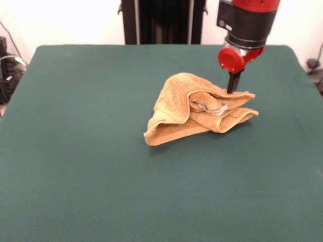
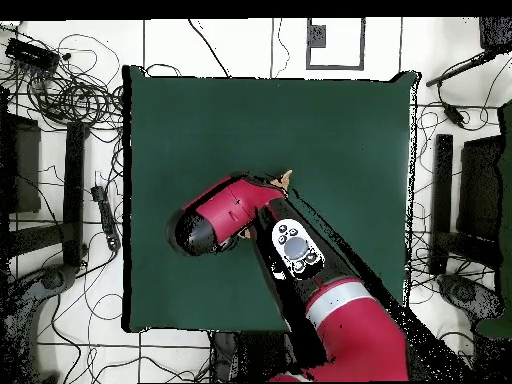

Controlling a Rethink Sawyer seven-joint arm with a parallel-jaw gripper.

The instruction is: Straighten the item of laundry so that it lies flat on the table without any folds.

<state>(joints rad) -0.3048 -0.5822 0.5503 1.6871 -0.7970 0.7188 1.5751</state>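
One end effector (image 1: 232, 88) is dipping onto the far right edge of the towel (image 1: 192, 108), probably going for a layer to peel open; can't tell if it's gripping anything. Towel's sitting bunched in several folds right of centre on the green bench (image 1: 75, 151), nowhere near flat.

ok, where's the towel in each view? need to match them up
Front view: the towel lies crumpled right of table centre, just below the tool.
Overhead view: almost hidden under the arm; only a small orange tip shows near the table's middle.
Shared landmark: the red arm directly over the towel.
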